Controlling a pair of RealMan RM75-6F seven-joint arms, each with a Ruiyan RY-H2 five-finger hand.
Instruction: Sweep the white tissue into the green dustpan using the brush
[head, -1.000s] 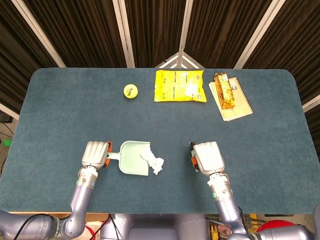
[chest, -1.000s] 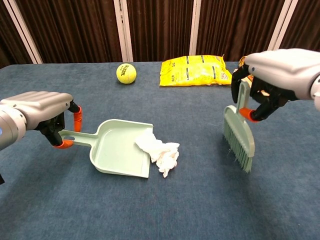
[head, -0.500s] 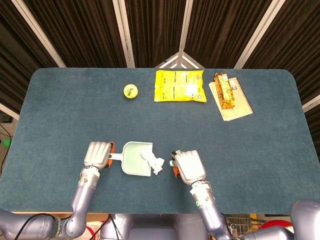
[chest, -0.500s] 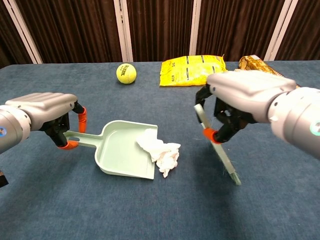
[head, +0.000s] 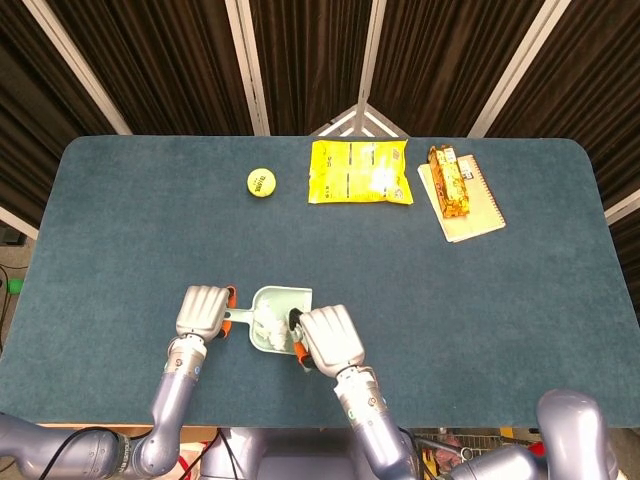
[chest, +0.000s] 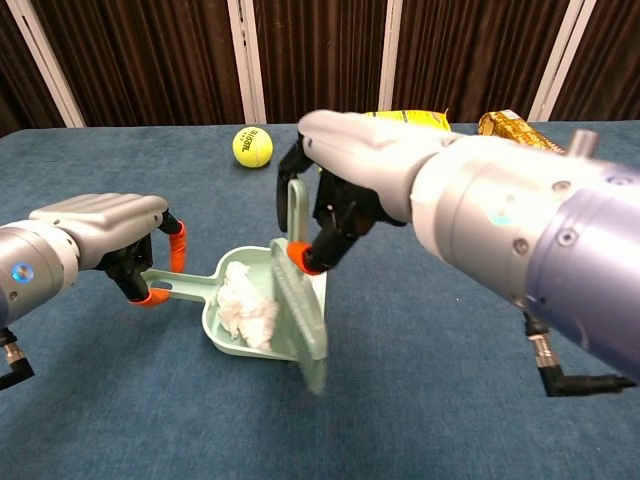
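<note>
Crumpled white tissue (chest: 248, 310) lies inside the pale green plastic dustpan (chest: 222, 330); left hand (chest: 105, 240) grips its handle, right hand (chest: 345, 185) clasps the green brush (chest: 300, 300) at the pan's mouth. Sweep appears essentially complete.

Your left hand (chest: 110, 245) sits at about 9 o'clock of your right hand (chest: 345, 185), knuckles up, fingers curled down around a handle. Your right hand is clenched on another handle, its forearm filling the chest view from 4 o'clock.
</note>
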